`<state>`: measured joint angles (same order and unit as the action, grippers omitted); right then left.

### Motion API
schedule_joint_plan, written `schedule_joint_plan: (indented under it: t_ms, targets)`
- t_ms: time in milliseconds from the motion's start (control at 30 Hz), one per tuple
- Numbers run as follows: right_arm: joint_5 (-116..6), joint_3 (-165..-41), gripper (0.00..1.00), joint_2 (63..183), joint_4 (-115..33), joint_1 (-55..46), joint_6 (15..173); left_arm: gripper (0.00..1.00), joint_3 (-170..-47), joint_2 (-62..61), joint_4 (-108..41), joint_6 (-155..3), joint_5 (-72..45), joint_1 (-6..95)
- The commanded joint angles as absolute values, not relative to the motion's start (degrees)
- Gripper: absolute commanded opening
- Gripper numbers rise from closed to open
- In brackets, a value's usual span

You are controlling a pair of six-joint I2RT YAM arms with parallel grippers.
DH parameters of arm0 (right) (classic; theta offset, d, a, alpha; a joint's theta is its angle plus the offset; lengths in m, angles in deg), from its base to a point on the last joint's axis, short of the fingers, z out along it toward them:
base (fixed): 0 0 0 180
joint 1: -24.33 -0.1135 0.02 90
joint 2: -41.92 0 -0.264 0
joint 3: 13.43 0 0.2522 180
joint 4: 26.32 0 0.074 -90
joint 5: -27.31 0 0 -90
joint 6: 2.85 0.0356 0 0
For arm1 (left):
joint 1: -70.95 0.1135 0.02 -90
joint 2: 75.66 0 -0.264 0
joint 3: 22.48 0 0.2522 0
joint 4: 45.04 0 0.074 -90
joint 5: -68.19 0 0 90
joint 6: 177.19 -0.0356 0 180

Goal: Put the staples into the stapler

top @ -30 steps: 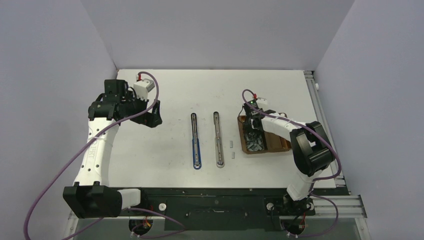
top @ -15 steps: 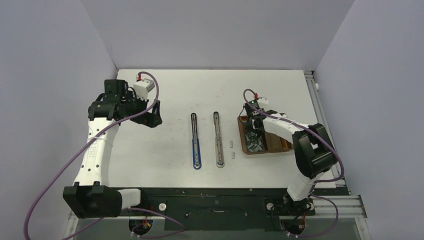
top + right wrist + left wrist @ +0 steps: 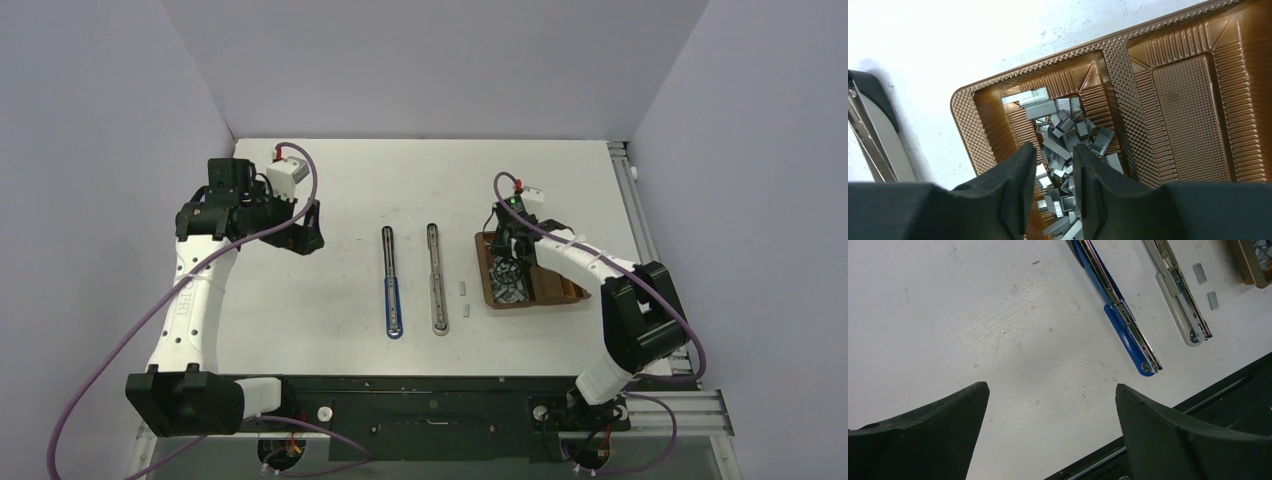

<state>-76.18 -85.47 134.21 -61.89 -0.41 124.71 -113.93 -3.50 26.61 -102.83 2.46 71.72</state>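
white table (image 3: 340, 180), brown tray (image 3: 1168, 30) on my rt w/ the staples (image 3: 1063, 135) piled in one well, so my right gripper (image 3: 1054, 151) hangs over them, jaws near-together (can't tell if a strip's nipped), left gripper (image 3: 1051, 387) spread wide, idle.

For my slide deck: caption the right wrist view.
Right tool, fingers narrowly apart, over loose staples piled in one compartment of a brown tray.

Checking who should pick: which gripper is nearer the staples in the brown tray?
Right. The right gripper hangs just above the staples in the brown tray; the left gripper is far off, on the other side of the blue stapler.
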Motion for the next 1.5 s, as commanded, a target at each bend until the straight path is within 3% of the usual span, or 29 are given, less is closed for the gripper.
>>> schedule_joint_plan:
  t_ms: [0, 267, 533, 1000, 1467]
  targets:
    - [-77.5, -84.9, 0.36, 134.4, -61.8, -0.5, 124.1, 0.96, -116.6, -4.3, 26.6, -102.9, 3.4, 71.4]
    - [-77.3, -87.0, 0.36, 138.9, -60.7, -0.6, 122.2, 0.96, -117.1, -4.1, 26.7, -103.0, 3.1, 70.4]
    - [-76.9, -87.4, 0.29, 141.9, -59.9, -0.8, 121.5, 0.96, -117.5, -3.5, 26.9, -103.3, 2.7, 70.4]
    - [-77.3, -85.6, 0.09, 139.5, -59.3, -0.7, 121.3, 0.96, -117.4, -3.3, 26.7, -103.2, 3.0, 70.4]
    - [-77.3, -85.0, 0.09, 133.0, -60.4, -0.7, 121.3, 0.96, -117.1, -3.9, 26.5, -103.1, 3.0, 70.5]
